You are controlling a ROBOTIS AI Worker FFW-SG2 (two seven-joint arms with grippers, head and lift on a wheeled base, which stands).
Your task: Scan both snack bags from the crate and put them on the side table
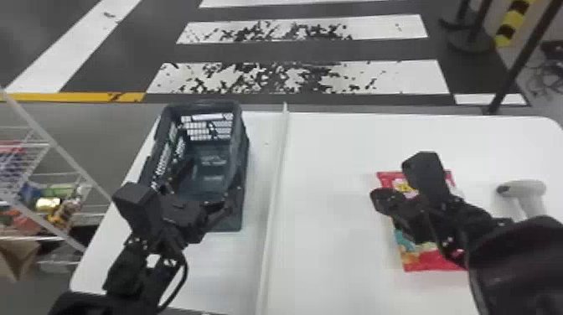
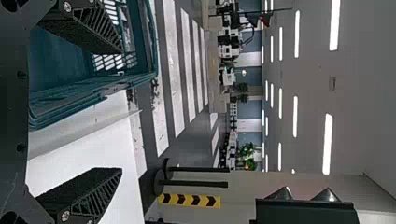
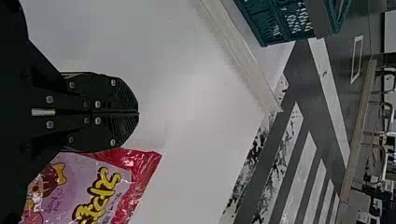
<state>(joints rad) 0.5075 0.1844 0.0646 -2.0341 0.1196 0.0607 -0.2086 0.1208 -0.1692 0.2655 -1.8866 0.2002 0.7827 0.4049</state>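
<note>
While a red-and-pink plastic snack bag (image 3: 107, 186) lies at four o'clock on the white bench (image 1: 335, 167), the black right tool (image 3: 138, 113) is clenched, empty.
The black left tool (image 2: 121, 110) gapes near the dark-green plastic crate (image 1: 201, 104), nine o'clock; best spread the right before pinching film.

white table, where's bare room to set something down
Bare: between the raised white divider and the red snack bag, and beyond that bag. Crowded: around the black right gripper, white gun-shaped scanner and dark green plastic crate.
</note>
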